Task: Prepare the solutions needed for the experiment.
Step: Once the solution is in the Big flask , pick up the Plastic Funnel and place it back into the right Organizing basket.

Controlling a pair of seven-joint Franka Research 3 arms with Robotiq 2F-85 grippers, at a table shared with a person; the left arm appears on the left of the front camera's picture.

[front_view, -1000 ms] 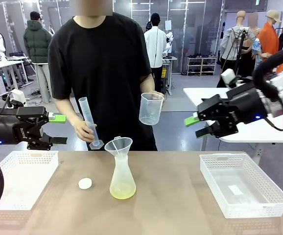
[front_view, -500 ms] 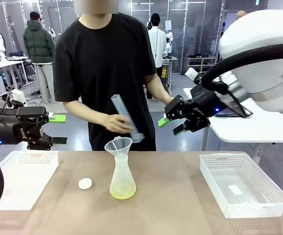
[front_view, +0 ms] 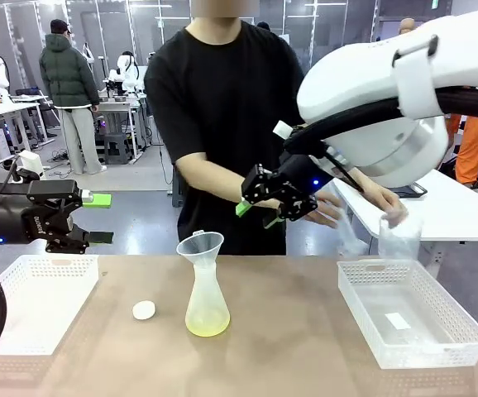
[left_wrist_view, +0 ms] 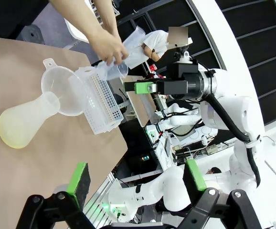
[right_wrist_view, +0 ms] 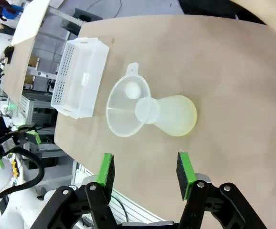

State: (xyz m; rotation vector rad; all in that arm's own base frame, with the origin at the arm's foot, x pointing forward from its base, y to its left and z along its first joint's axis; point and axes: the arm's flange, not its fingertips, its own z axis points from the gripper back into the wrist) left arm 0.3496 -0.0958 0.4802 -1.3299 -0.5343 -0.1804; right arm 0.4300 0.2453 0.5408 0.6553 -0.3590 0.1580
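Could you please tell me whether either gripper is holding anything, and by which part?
Nothing is held: the left gripper and the right gripper both stand open and empty.

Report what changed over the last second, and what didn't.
The right gripper, open and empty, swung in from the right toward the funnel. The person stepped right, bringing the beaker and cylinder down by the right basket. The left gripper, flask, its yellow-green solution and the white stopper stayed put.
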